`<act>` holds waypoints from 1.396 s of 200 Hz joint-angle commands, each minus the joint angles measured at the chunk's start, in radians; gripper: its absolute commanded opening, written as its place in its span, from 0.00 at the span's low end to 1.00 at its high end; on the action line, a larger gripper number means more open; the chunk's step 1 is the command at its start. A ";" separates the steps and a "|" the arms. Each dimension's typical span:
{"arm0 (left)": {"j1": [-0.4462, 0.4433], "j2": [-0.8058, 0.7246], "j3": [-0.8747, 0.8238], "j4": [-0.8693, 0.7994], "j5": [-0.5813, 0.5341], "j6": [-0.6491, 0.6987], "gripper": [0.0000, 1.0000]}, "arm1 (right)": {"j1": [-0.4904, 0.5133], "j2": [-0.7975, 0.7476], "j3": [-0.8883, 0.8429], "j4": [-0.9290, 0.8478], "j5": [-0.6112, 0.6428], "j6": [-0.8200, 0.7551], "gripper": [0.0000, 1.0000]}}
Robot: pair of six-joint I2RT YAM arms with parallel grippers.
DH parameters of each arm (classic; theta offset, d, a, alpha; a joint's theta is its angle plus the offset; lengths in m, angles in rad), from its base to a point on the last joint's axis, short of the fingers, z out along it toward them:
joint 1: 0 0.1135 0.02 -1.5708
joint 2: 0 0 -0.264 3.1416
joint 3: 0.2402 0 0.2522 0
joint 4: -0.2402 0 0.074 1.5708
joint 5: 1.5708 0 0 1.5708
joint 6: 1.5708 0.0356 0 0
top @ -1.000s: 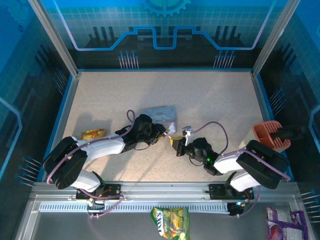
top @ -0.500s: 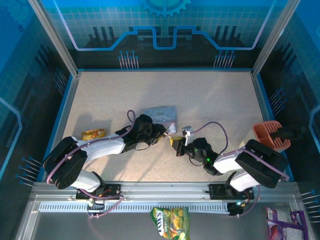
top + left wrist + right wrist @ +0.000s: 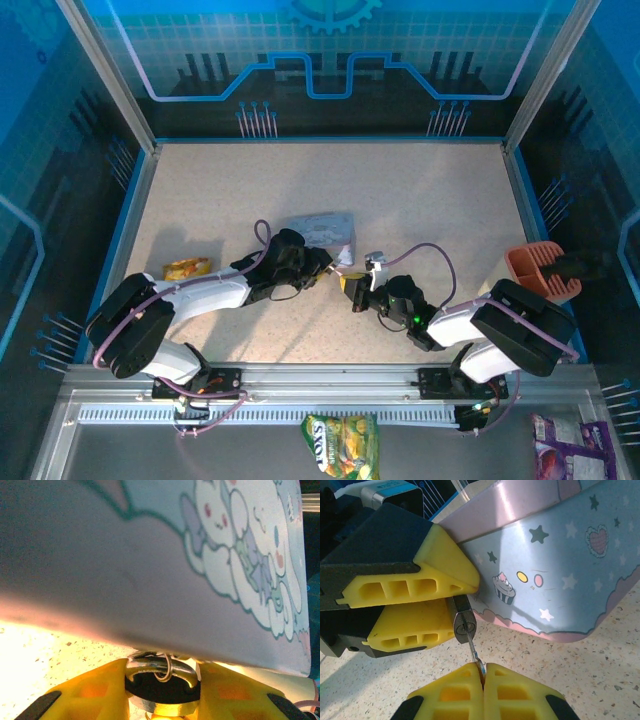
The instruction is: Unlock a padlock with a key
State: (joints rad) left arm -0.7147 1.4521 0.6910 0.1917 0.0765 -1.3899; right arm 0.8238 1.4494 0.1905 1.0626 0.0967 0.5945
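Yellow right claw (image 3: pixel 482 668), pinching the key (image 3: pixel 474 648), stays motionless at the padlock (image 3: pixel 463 622) clamped ahead in left claw (image 3: pixel 462 599); unlocking stalls.

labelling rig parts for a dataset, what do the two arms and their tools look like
The left arm and right arm have white shells, black joints and a purple cable looping along each. The left tool and right tool have yellow wedge fingers with rectangular cut-outs on black bodies. A green light glows on the right arm.
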 commanded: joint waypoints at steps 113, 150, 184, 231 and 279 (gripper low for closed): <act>-0.045 0.002 0.020 0.052 0.055 -0.029 0.06 | -0.025 0.010 0.013 0.066 -0.034 0.013 0.00; -0.057 0.002 0.025 0.042 0.066 -0.026 0.05 | -0.035 0.021 0.027 0.075 -0.068 0.004 0.00; -0.060 0.006 0.027 0.028 0.083 -0.012 0.05 | -0.068 0.025 0.028 0.098 -0.133 -0.009 0.00; -0.062 0.015 0.033 0.018 0.106 0.003 0.05 | -0.110 0.016 0.026 0.089 -0.186 -0.013 0.00; -0.072 0.038 0.057 0.013 0.112 0.018 0.04 | -0.110 0.009 0.054 0.065 -0.215 0.047 0.00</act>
State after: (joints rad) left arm -0.7559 1.4647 0.7017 0.1970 0.0845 -1.4063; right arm 0.7273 1.4666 0.1970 1.0779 -0.1009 0.6052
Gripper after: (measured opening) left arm 0.301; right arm 0.047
